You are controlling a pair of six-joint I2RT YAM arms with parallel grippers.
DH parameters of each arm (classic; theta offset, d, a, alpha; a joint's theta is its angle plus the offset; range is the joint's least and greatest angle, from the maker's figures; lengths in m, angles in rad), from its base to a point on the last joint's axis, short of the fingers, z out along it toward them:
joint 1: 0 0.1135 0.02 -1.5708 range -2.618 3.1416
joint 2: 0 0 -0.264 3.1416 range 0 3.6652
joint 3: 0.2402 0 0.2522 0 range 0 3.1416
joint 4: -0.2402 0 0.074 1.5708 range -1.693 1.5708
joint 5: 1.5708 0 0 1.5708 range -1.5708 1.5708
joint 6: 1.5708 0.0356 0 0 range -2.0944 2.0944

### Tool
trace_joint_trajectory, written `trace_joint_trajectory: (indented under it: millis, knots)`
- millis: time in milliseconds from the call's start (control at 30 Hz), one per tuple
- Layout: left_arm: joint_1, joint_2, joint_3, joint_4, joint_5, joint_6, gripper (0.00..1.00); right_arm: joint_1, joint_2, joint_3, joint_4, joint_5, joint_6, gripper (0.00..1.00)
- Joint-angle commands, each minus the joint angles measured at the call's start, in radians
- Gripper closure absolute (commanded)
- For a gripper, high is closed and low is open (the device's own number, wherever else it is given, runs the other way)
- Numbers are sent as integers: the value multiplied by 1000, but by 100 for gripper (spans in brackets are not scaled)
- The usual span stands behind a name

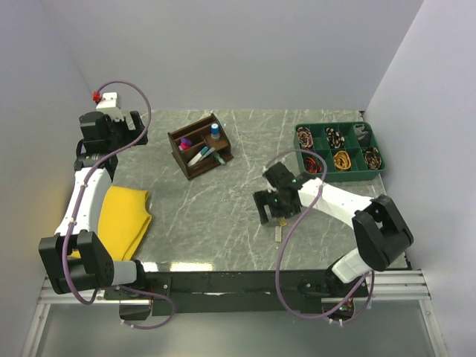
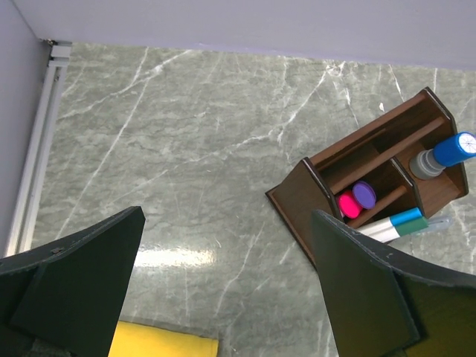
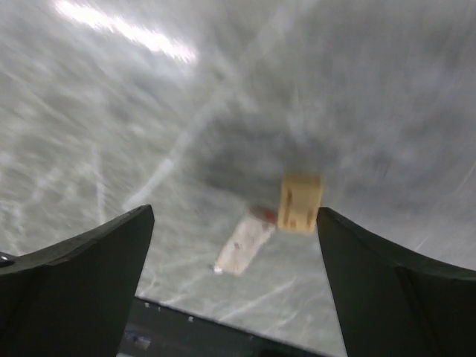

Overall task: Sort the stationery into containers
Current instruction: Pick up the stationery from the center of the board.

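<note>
Right gripper [image 3: 232, 223], spread wide, is hovering over tan eraser [image 3: 300, 202], white piece [image 3: 244, 245] just beside, organiser [image 1: 199, 146] lying far-left.

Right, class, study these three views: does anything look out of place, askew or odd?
A tan piece and a white piece lie loose on the table below the open right gripper, well away from the wooden organiser, which sits skewed to the table edges.

Pretty plain build: left arm [image 1: 83, 199] and right arm [image 1: 338, 202] are both white tubes with chunky black joints. A purplish cable [image 1: 278, 260] loops loose along each one. The fingers [image 2: 74, 286] look like matte dark wedges.
</note>
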Motion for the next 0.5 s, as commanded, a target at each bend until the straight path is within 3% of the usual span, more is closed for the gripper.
trace_joint_trajectory:
  millis: [0,33,67,300,467]
  knots:
    - [4,-12,-15,14,46,-32,1,-1,-103,-126,-36,-12,179,11]
    - [2,-14,-23,17,57,-33,1,1,-132,-148,-36,-12,196,21]
    - [4,-14,-27,23,59,-35,0,-1,-146,-184,-44,-3,234,25]
    - [4,-42,-81,45,80,-21,1,4,-232,-306,-4,-73,314,37]
    - [4,-66,-105,51,88,-30,1,2,-246,-286,44,-20,288,43]
